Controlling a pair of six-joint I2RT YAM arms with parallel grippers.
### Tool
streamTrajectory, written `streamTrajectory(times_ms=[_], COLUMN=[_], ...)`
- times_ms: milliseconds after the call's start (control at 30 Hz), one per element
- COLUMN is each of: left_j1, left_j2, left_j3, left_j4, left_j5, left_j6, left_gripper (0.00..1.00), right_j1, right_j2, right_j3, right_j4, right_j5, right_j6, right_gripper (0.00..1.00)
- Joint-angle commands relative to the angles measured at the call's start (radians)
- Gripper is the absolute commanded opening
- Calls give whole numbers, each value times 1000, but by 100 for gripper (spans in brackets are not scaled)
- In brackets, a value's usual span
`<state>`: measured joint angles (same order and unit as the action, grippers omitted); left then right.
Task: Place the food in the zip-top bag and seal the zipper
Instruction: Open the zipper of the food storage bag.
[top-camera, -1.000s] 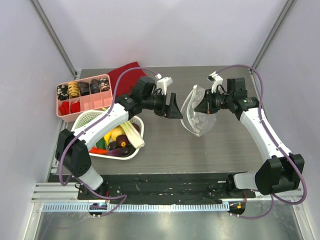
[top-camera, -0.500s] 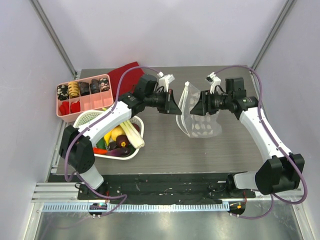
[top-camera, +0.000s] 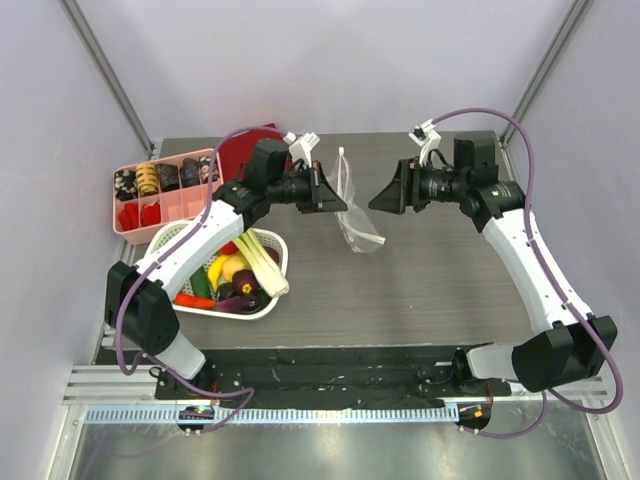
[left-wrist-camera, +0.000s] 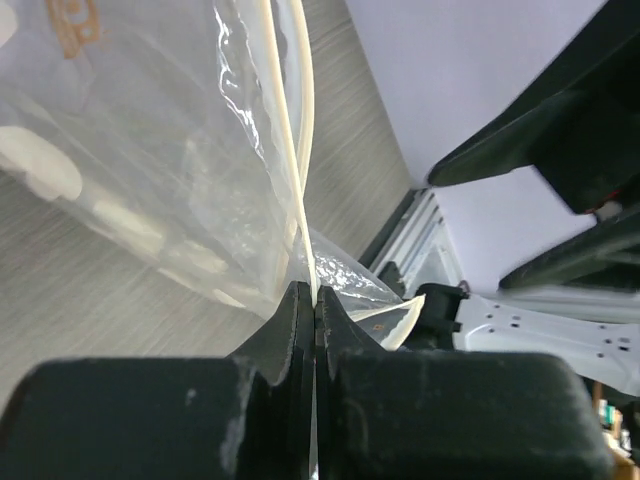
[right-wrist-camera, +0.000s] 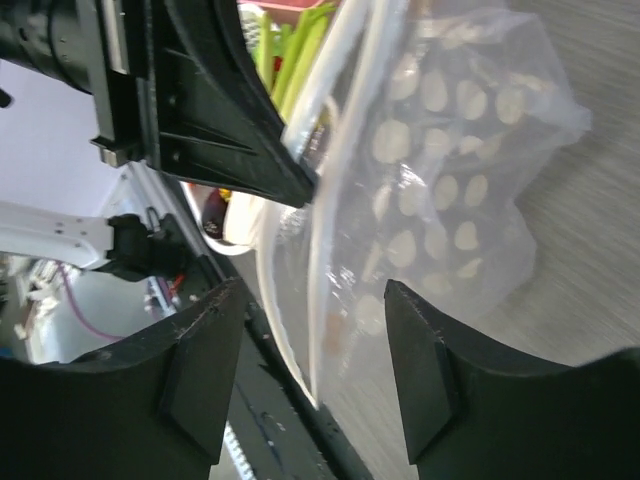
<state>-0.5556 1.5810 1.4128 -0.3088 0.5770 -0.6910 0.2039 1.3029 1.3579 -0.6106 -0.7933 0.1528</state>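
Left claw (top-camera: 335, 195) pinched shut on the zipper (left-wrist-camera: 295, 130) of the zip-top bag (top-camera: 358, 222) hanging between arms, right claw (top-camera: 377, 199) parted, empty: take opposite lip, spread mouth gently.

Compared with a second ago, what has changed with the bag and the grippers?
The left gripper closed on the zip-top bag at its mouth edge and carried it left. The right gripper let go and opened. The toy food remains in the white basket.

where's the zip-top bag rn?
Top view: the zip-top bag is mid-table, pinched at its mouth edge by the left gripper; the open right gripper faces it from the right.
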Motion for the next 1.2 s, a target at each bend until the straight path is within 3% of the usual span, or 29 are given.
streamTrajectory(times_ms=[0,167,300,500,733,1033,1167], left_j1=[-4,-10,-32,-36,-46,-58,-90], left_j2=[-19,-6,-12,-22,-45,-61,-56], left_j3=[-5,-40,-60,-61,-66,-48,-17], left_j4=[128,284,306,269,240,191,122], left_j5=[44,99,119,95,96,69,18], left_j6=[-140,-240,-202,-144,-55,18,118], left_gripper=[0,0,0,0,0,0,0], right_j1=[48,104,111,109,107,106,104], right_j2=[35,78,108,96,90,94,107], right_j3=[-17,-14,0,33,49,44,61], right_j4=[133,129,178,222,232,236,221], right_j5=[-84,-23,-27,-3,91,241,273], right_j6=[140,128,186,238,286,310,312], right_gripper=[67,63,55,61,61,49,48])
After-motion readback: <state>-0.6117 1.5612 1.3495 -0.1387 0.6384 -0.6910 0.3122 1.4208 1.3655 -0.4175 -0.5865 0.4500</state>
